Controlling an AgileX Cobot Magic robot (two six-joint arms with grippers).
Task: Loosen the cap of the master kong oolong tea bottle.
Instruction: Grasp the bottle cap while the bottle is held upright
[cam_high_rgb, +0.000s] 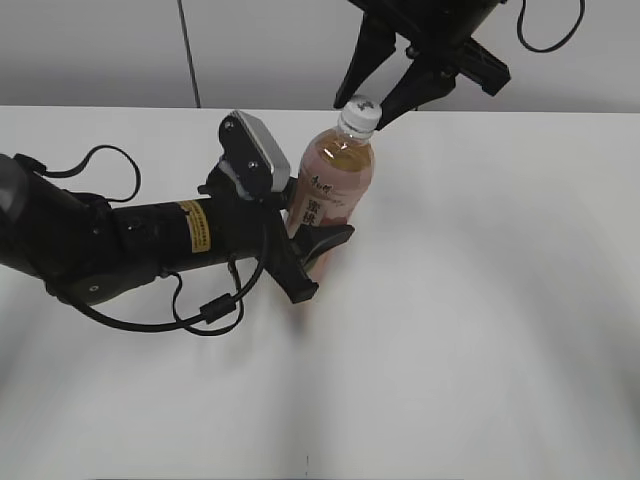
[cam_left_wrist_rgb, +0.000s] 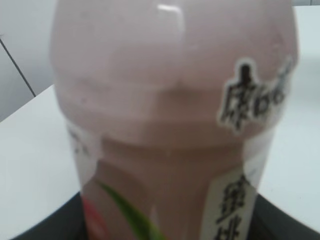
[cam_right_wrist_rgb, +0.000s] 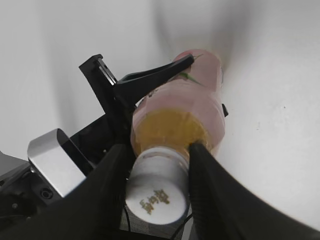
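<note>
The master kong oolong tea bottle (cam_high_rgb: 335, 180) is held tilted above the white table, with its pink label and white strip of characters facing me. My left gripper (cam_high_rgb: 315, 240) is shut on its lower body. In the left wrist view the bottle (cam_left_wrist_rgb: 170, 125) fills the frame, and the dark jaws (cam_left_wrist_rgb: 170, 232) show at both bottom corners. The white cap (cam_high_rgb: 360, 113) is on the bottle. My right gripper (cam_high_rgb: 362, 108) comes down from above, its two fingers closed on either side of the cap. The right wrist view shows the cap (cam_right_wrist_rgb: 157, 192) between the fingers (cam_right_wrist_rgb: 157, 165), above the bottle (cam_right_wrist_rgb: 185, 110).
The white table (cam_high_rgb: 500, 300) stretches around the bottle, with a pale wall behind it. The left arm with its cables (cam_high_rgb: 150, 250) lies low across the table's left side. The left gripper's finger (cam_right_wrist_rgb: 150, 77) also shows in the right wrist view.
</note>
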